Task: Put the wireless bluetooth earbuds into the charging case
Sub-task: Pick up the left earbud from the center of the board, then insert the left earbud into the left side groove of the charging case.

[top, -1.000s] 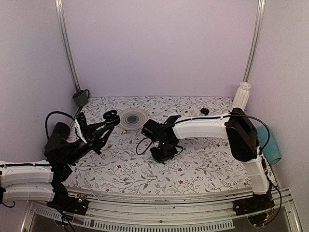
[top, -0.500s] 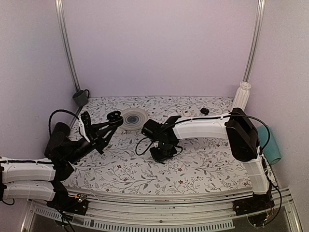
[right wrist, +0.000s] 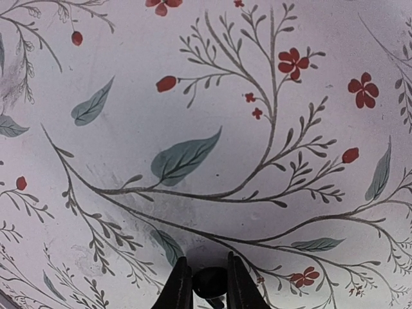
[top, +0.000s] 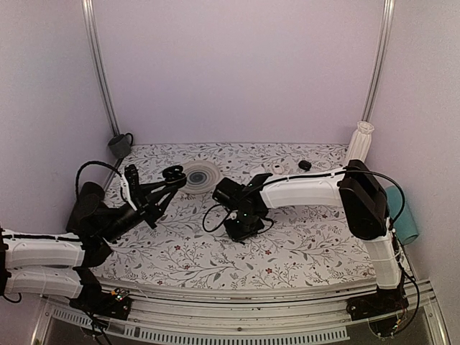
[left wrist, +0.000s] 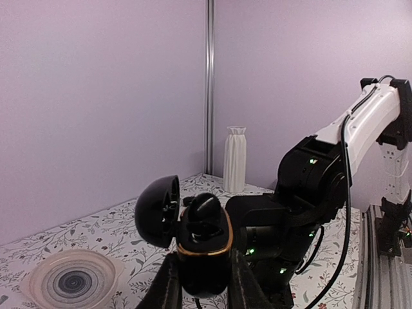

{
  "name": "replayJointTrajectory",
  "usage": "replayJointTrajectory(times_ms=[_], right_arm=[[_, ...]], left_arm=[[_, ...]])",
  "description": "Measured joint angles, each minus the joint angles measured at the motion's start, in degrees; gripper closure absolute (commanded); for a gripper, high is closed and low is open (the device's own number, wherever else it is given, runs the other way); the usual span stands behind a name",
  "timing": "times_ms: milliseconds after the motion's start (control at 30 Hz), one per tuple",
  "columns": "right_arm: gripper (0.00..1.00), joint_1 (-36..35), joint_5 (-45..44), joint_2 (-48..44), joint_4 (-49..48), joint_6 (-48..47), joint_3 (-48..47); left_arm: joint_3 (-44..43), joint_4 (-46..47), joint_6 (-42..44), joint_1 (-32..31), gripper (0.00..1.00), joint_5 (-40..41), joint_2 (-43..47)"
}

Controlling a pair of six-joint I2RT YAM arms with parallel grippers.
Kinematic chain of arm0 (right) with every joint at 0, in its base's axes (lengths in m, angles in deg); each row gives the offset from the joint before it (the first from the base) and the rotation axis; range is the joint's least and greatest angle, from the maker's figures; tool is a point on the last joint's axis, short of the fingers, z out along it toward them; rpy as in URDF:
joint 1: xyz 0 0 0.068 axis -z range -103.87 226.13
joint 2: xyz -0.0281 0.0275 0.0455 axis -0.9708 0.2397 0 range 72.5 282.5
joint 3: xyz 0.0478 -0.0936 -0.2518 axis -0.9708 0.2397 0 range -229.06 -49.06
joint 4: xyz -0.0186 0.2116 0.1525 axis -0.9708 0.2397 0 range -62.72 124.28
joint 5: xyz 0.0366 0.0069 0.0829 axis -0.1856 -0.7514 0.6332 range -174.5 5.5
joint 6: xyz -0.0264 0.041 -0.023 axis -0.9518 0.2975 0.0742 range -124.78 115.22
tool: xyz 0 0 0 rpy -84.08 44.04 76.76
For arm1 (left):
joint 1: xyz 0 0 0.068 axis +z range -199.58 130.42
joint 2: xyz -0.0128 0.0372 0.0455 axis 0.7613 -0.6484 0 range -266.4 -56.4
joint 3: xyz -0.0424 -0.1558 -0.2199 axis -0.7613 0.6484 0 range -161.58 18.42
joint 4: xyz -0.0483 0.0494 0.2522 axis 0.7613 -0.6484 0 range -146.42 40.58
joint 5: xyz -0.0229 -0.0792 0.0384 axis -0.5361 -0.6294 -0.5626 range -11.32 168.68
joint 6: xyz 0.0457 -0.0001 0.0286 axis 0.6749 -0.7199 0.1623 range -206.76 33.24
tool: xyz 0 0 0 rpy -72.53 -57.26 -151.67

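Left wrist, open charging case [left wrist: 203,251] held, right arm [left wrist: 309,187] near

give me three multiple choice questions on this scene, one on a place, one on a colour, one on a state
1. Where is the charging case?
A. between the left fingers
B. between the right fingers
C. nowhere in view

2. What colour is the vase?
A. black
B. white
C. teal

3. How is the case's lid?
A. shut
B. missing
C. open

Answers: 1 A, the left fingers clamp its base, while the right fingers pinch only an earbud; 2 B, it stands white in the far corner; 3 C, the lid is swung back on its hinge.
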Motion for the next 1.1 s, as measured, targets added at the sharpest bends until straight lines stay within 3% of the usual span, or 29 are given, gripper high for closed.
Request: replayJointTrajectory(times_ms=[500,1100], right_arm=[[0.89,3.0,3.5,-9.1,-10.9,1.3,10.1],[0.88,3.1,4.5,-32.0,-33.1,2.7,13.8]], left_arm=[[0.0,5.9,-4.4,0.0,1.00,1.2,-8.1],[-4.4,18.7,-4.1,0.0,1.00,-2.2,-20.9]])
